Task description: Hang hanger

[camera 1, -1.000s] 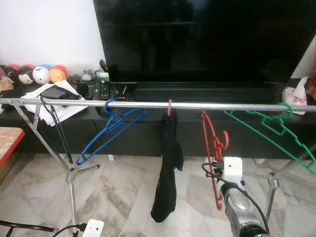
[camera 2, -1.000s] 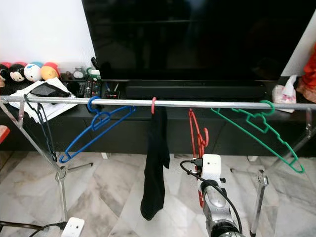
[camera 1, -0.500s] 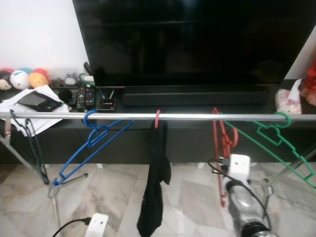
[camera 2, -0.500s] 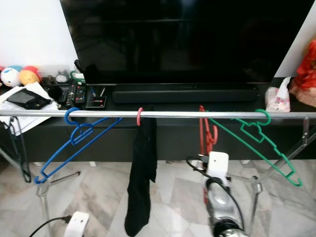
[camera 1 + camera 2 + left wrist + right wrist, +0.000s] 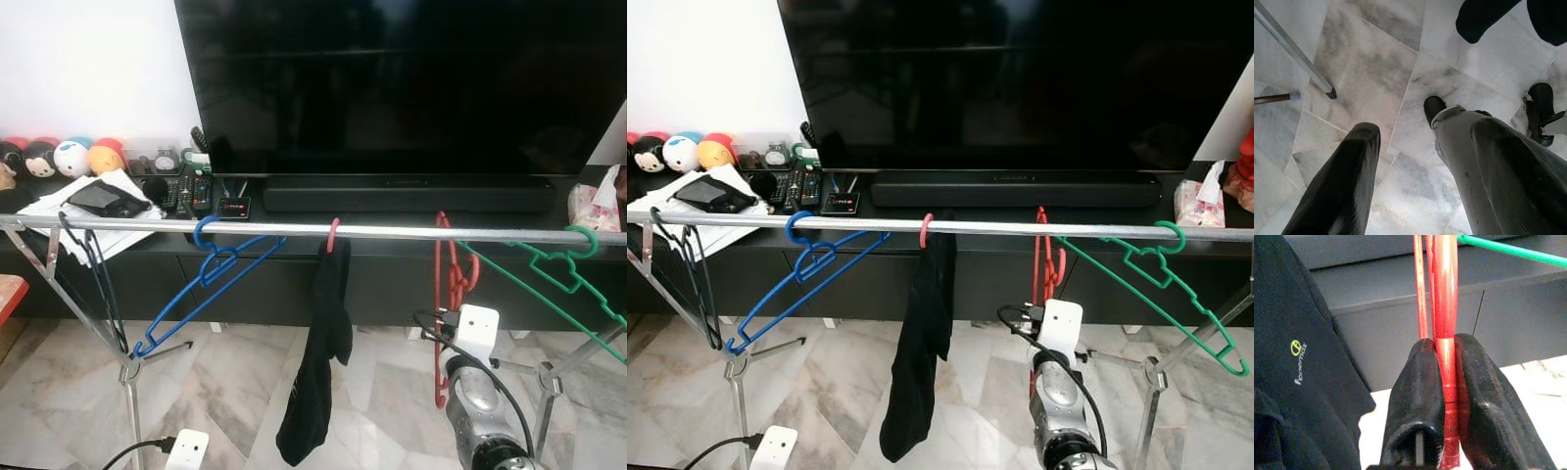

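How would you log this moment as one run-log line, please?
step: hang hanger | right gripper: shut on red hanger | hook: below rail | left gripper: open, idle

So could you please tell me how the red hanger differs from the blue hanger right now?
The red hanger is held almost edge-on to the head camera; the blue hanger hangs slanted, its frame seen broadside. The right pincer is shut on the red hanger; the blue hanger hangs free. Only the blue one has its hook over the silver rail.

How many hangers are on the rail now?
4. From the robot's left along the rail: black hanger, blue hanger, pink hanger holding the dark garment, green hanger; the red hanger clamped in the right gripper is not on it yet.
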Available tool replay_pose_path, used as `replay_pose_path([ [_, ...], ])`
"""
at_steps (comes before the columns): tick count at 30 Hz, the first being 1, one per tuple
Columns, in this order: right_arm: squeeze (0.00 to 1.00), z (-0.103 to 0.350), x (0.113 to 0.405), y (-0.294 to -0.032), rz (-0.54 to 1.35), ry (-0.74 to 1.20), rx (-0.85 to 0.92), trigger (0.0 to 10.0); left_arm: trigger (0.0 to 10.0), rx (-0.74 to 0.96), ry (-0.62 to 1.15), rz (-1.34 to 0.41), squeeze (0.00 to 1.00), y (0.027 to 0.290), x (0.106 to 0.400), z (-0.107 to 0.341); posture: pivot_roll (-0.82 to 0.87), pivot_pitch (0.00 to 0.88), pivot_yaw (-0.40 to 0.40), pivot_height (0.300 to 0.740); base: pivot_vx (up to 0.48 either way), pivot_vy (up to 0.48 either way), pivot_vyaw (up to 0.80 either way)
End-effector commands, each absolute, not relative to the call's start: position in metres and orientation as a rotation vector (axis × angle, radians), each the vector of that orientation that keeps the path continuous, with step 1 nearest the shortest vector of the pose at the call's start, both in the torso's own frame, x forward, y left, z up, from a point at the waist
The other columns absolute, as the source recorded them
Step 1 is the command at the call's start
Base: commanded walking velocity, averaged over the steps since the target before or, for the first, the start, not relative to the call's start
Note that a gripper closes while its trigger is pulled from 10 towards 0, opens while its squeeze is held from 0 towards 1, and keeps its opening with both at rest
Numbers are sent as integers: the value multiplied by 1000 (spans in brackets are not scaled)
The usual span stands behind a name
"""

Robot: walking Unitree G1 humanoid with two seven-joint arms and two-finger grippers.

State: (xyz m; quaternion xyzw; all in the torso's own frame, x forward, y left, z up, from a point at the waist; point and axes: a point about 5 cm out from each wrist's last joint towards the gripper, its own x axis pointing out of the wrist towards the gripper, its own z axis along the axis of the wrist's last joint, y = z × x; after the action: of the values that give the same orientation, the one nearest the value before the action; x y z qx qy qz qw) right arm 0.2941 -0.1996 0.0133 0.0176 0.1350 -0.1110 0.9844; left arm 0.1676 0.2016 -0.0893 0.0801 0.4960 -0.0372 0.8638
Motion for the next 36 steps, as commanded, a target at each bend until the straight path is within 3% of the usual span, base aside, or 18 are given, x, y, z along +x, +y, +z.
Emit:
replay_pose_path([
  [1,0,27,305,-199,-218,216,22,10000,10000,173,1058,-71,0,205,165,-90,-90,0,-1,727,0,0,0],
  [21,0,51,332,-196,-128,203,-7,10000,10000,179,1055,-73,0,205,166,-90,-86,0,-1,727,0,0,0],
  [36,0,31,327,-191,-79,442,-115,10000,10000,174,1059,-81,0,204,166,-90,-86,0,0,727,0,0,0],
])
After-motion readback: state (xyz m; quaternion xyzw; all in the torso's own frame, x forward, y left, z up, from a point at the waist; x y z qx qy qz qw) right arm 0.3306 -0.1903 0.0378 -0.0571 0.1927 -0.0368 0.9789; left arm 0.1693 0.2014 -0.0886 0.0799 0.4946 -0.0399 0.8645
